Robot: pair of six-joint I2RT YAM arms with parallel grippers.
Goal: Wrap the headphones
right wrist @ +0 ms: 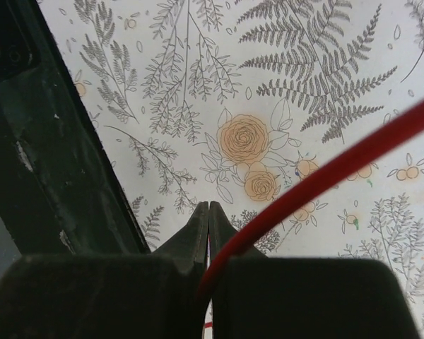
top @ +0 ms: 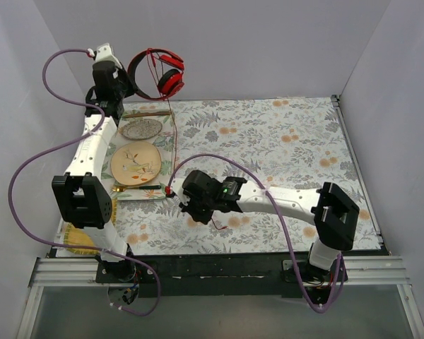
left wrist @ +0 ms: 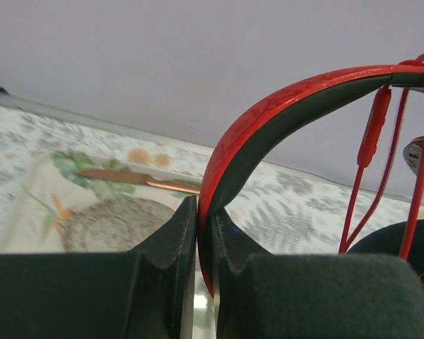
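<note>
Left gripper: your left gripper (left wrist: 198, 212) is clamped on the headband (left wrist: 268, 120), with one finger pressed to each side of it.
Headphones: you are holding the headphones (top: 162, 74) up off the table at the far left corner, close to the back wall. The red earcups (top: 171, 81) hang on the side away from your gripper.
Cable: the thin red cable (top: 174, 141) is looped over the headband, and its inline remote (left wrist: 371, 127) dangles below. From there it runs down past the right edge of the placemat (top: 166, 152).
Right gripper: your right gripper (right wrist: 208, 212) is pinched tight on the cable, low over the floral tablecloth (top: 283, 141), near the placemat's near right corner.
Left side of table: a grey patterned plate (top: 141, 128) and a cream flowered plate (top: 136, 162) sit on the placemat.
</note>
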